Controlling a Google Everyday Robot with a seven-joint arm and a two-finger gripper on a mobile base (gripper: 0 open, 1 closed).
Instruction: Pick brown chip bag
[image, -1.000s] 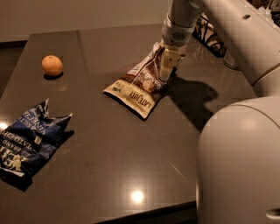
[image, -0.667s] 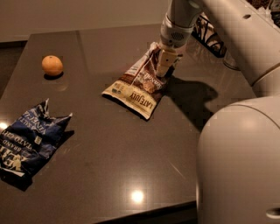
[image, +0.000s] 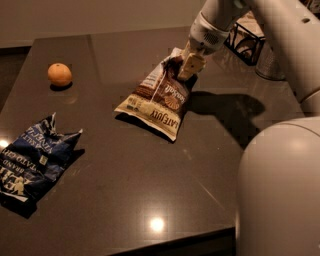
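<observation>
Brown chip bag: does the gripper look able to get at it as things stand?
Probably yes: the gripper sits right at the brown bag, at its far end, with the orange and blue bag well aside.

White arm (image: 285, 35); seemingly tan claw (image: 190, 67) upper-centre

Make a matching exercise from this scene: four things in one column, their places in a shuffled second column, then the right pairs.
Things
1. brown chip bag
2. dark blue bag
3. orange
4. gripper

Places
A. back left of the table, lying by itself
B. at the brown chip bag's upper end
C. near the front left edge, crumpled
D. middle of the table, below the gripper

Pairs: 1-D, 2-C, 3-A, 4-B
</observation>
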